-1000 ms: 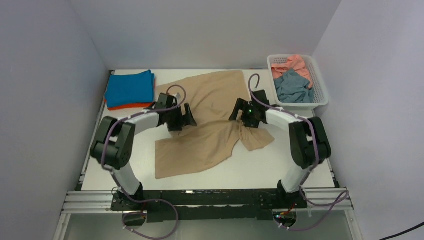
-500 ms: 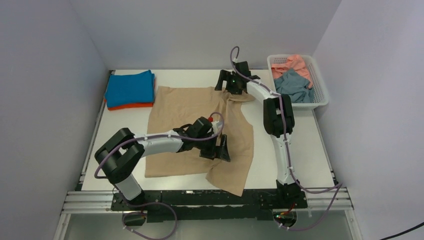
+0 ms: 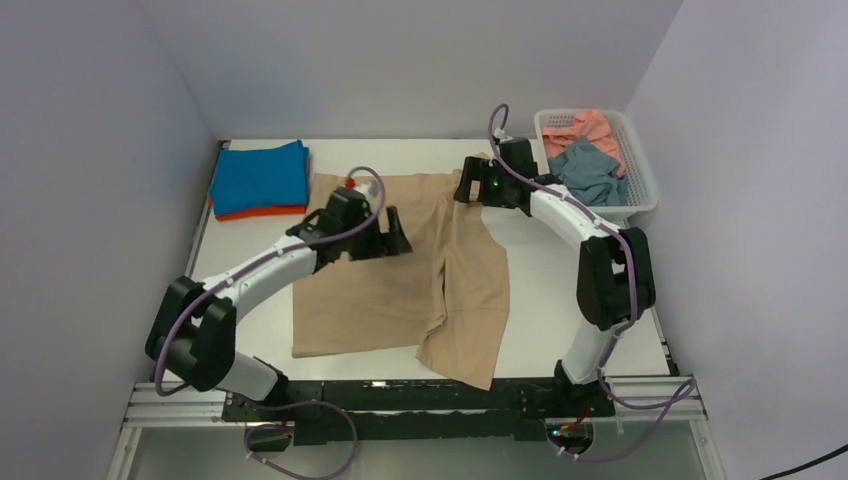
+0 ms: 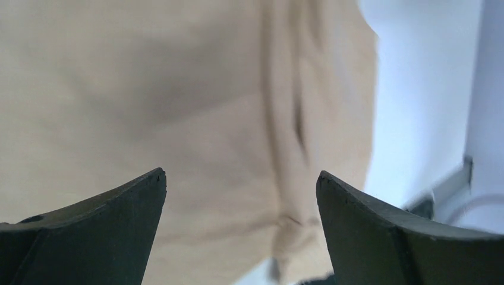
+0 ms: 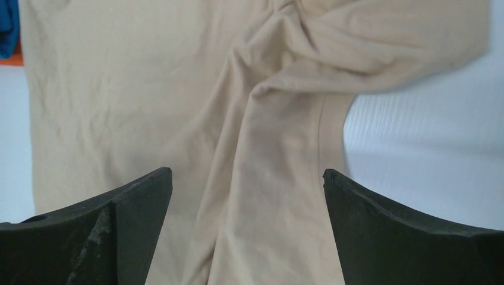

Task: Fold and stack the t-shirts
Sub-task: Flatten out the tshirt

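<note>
A tan-beige t-shirt (image 3: pixel 390 290) lies spread on the table, its right side folded over in a long flap toward the front edge. My left gripper (image 3: pixel 386 240) is open and empty above the shirt's far middle; the left wrist view shows tan cloth (image 4: pixel 178 107) below the left gripper (image 4: pixel 241 190). My right gripper (image 3: pixel 471 190) is open and empty over the shirt's far right corner; the right wrist view shows the bunched sleeve (image 5: pixel 279 89) beneath the right gripper (image 5: pixel 246 184). A folded bright blue shirt (image 3: pixel 258 176) lies on a folded orange one (image 3: pixel 255 212) at the far left.
A white lattice basket (image 3: pixel 603 211) at the far right holds a salmon pink shirt (image 3: pixel 590 125) and a dusty grey-blue shirt (image 3: pixel 587 172). Grey walls close in the table on three sides. The blue and orange stack also shows in the right wrist view (image 5: pixel 7 24).
My left gripper has moved from the shirt's near middle up to its far middle. My right gripper has drawn back a little from the far edge, toward the right. The shirt still lies folded over at the right.
</note>
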